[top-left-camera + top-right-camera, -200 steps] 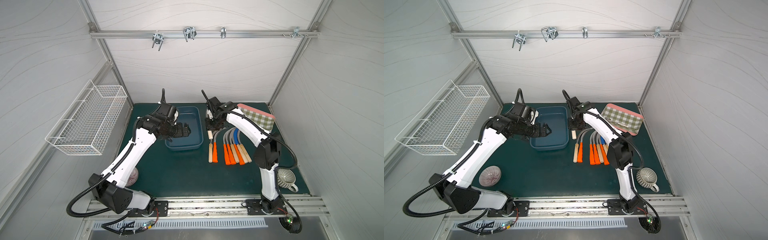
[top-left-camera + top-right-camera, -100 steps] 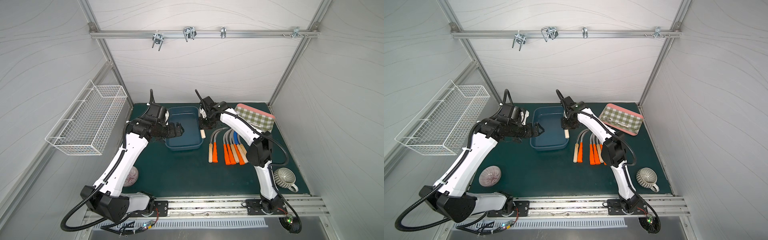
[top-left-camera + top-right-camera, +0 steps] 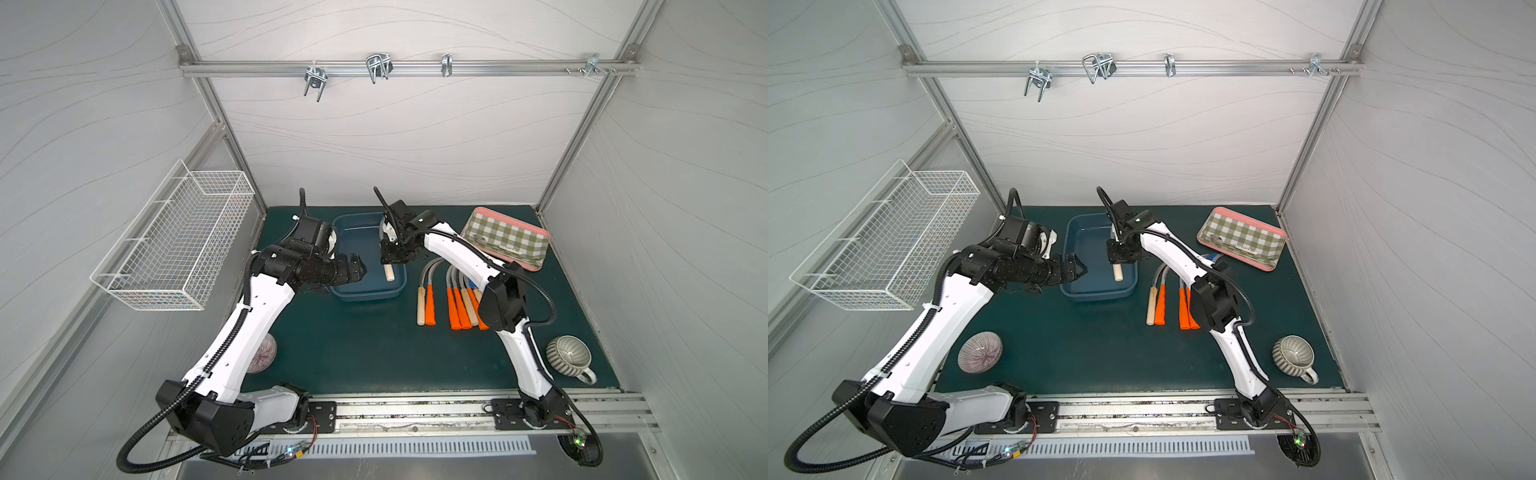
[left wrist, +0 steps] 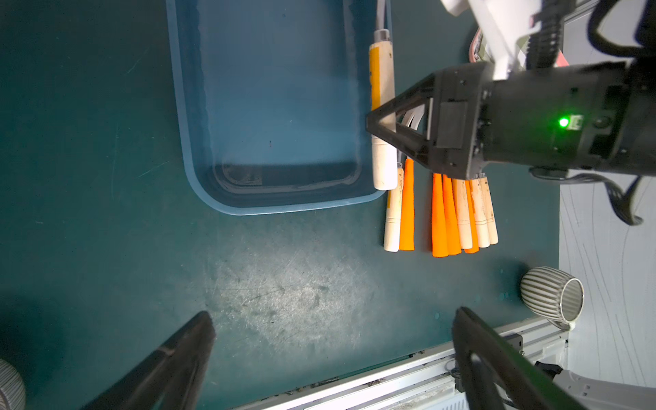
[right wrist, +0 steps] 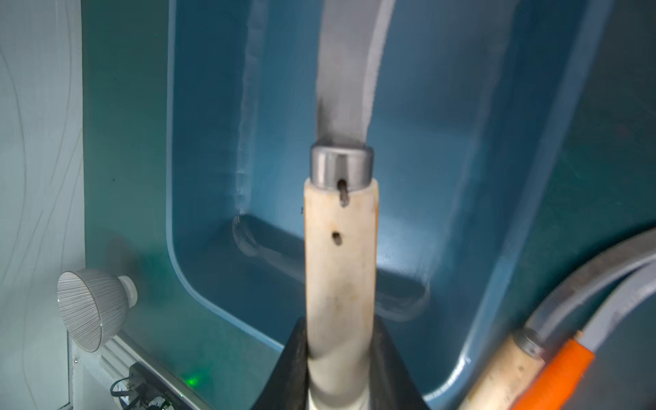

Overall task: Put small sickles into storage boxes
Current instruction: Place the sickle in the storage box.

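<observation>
a: what's the space looking like?

b: a dark green counter [image 3: 353, 361] is sitting inside white walls [image 3: 395, 145], and a wire basket [image 3: 174, 241] is hanging on the left one. the front middle is lying bare. everything else is crowding the back and the corners.

a: counts?

b: one blue tub [image 3: 368, 296], one checked tray [image 3: 507, 239], one mug [image 3: 568, 358], one upright bowl [image 3: 980, 347]. the right end effector [image 3: 390, 261] is clamping the pale handle of one sickle [image 3: 389, 275] over the tub's right side. a pair [image 3: 426, 305] is lying just beside the tub. a bunch [image 3: 459, 307] is partly hiding under the right arm [image 3: 457, 253], so i'm not counting it. the left end effector [image 3: 359, 266] is hovering at the tub's left rim, jaws spread wide.
</observation>
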### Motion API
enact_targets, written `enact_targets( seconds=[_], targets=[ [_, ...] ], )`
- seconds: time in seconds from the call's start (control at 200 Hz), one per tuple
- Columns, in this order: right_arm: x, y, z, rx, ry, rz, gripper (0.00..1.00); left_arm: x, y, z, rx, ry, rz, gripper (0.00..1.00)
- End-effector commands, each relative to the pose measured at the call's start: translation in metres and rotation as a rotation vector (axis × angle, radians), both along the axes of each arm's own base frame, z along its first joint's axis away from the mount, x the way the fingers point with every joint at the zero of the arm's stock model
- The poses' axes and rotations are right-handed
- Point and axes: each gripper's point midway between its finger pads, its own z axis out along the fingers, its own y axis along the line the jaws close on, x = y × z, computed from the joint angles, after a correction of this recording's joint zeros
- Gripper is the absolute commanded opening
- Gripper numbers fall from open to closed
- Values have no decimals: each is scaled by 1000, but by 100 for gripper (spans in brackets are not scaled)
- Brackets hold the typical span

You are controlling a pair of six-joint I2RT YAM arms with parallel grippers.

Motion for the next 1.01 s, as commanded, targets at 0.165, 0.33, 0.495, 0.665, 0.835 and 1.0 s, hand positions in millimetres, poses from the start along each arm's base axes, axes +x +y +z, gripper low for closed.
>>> enact_targets(
  seconds=[0.165,0.33,0.495,0.665,0.835,1.0],
  targets=[
    [7,15,-21,-3,-9,5,0,-8,4,-1,-8,8,3,99],
    [10,15,-38,-31,-5,0,0,-11,4,-3,-8,18,-2,99],
    [13,17,-54,-50,1,-6,0,-15,3,-6,-12,30,-11,99],
    [16,17,-69,-72,6,-10,0,-18,3,-8,-17,38,-15,99],
    [19,17,-83,-94,7,-1,4,-19,1,-8,-26,44,-16,99],
    [23,15,-90,-106,1,-1,19,-20,1,-8,-31,45,-17,99]
  ],
)
